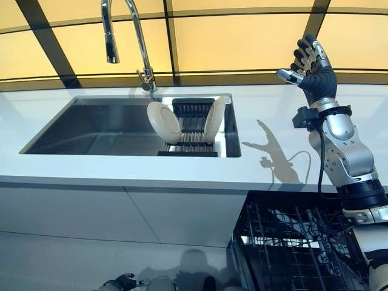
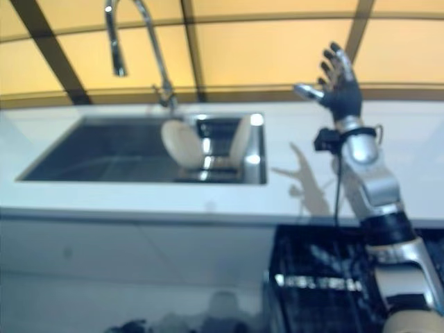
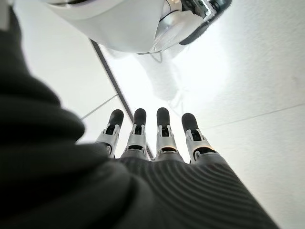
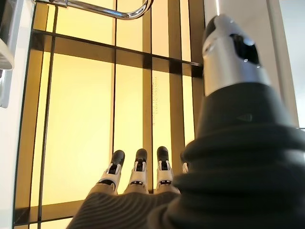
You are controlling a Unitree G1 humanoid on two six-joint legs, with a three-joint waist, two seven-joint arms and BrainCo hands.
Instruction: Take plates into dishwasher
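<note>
The right robot hand point(image 1: 310, 65) hovered spread and empty above the bench point(image 1: 273, 121). At its nine o'clock, two plates point(image 1: 163, 121) stood on edge in the sink rack point(image 1: 193, 136); stiff, slippery, breakable, best pinched at the rim.

The right hand point(image 1: 310, 63) has silver fingers point(image 4: 138, 169) capped with dark rounded tips, and a dark ribbed cover wraps its back and wrist. Below the wrist sits a black clamp-like collar, then a silver-grey jointed forearm with small screws and black bands. The left hand point(image 3: 157, 143) looks alike.
</note>
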